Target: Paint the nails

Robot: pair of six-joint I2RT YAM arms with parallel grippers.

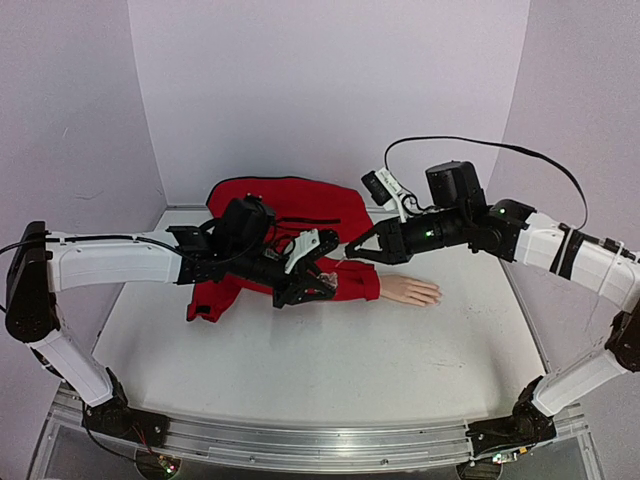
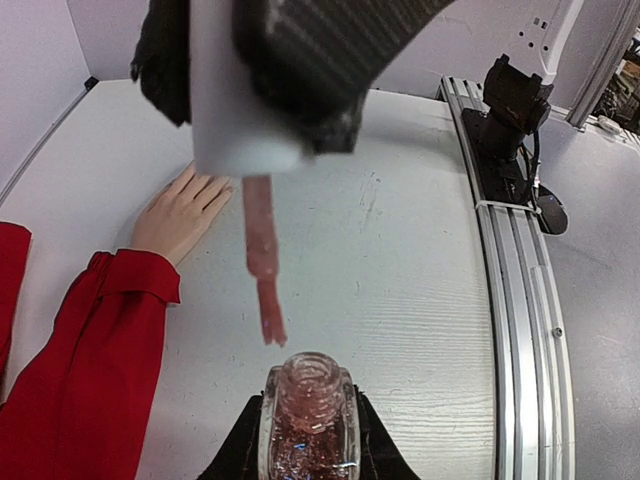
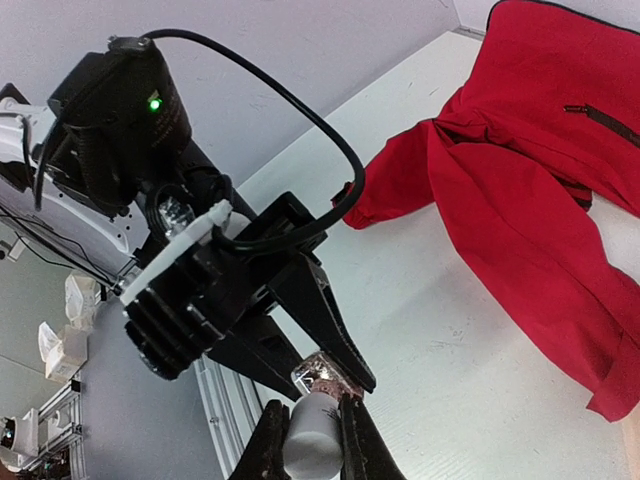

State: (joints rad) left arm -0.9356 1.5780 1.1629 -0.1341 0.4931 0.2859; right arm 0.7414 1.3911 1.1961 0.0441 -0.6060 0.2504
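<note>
the bench (image 1: 300, 370) carries the mannequin hand (image 1: 412, 292), palm down in its red sleeve (image 1: 355, 283). the left hand (image 2: 308, 440) grips the open polish bottle (image 2: 308, 415). the right hand (image 3: 312, 430) pinches the white cap (image 3: 310, 428), its brush (image 2: 262, 270) just above the bottle's neck. the nails (image 1: 436, 292) show no polish, so all the painting remains.

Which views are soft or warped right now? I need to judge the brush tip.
Left wrist: white cap looms close and blurred, brush slightly soft, bottle and mannequin hand clear, rail bowed by the lens. Right wrist: cap soft, red jacket sharp. Top external: even light, soft shadows.
</note>
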